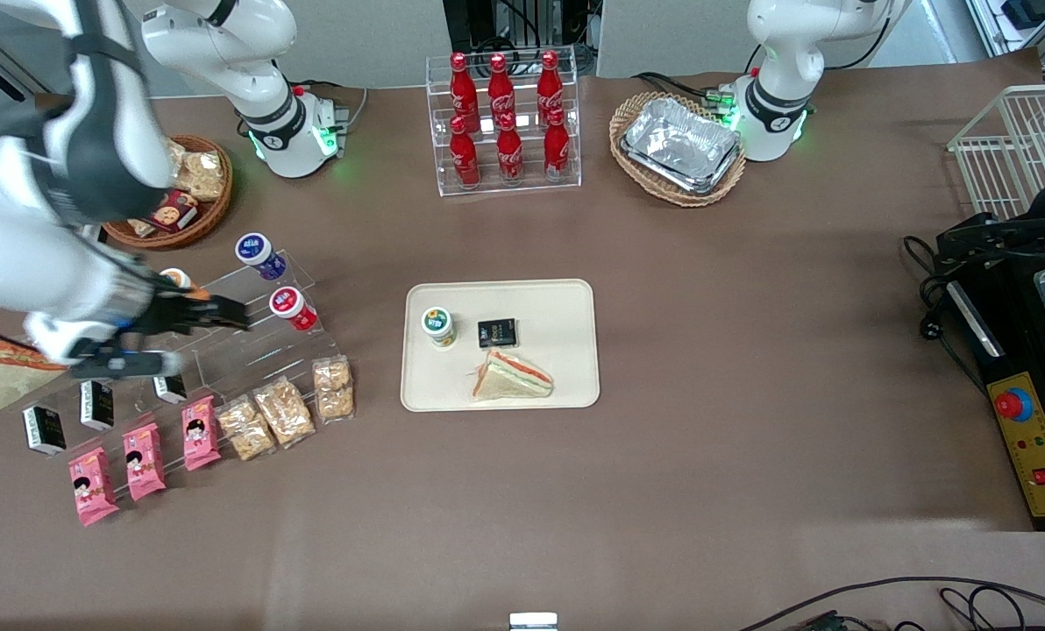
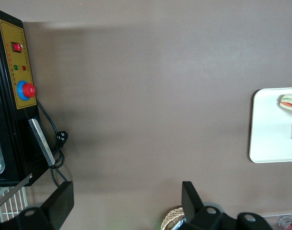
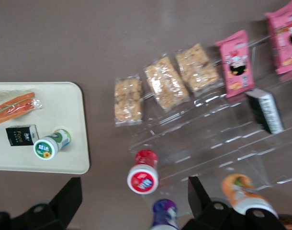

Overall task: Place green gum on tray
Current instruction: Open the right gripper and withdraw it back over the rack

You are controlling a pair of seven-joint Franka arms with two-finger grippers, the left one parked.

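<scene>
Pincer is hovering open and empty over the clear rack, left of frame. Green gum is standing upright on the tray. Fingers are well above the red-lidded bottle.

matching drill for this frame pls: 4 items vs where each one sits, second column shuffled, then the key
Items:
1. green gum
2. red-lidded bottle
3. foil trays
4. gripper

Places:
A. in a wicker basket near the parked arm's base
B. over the clear stepped rack, fingers open, holding nothing
C. upright on the tray, beside a black packet
D. on the clear stepped rack, well below the gripper's fingertips

Pairs: 1-C, 2-D, 3-A, 4-B
</scene>
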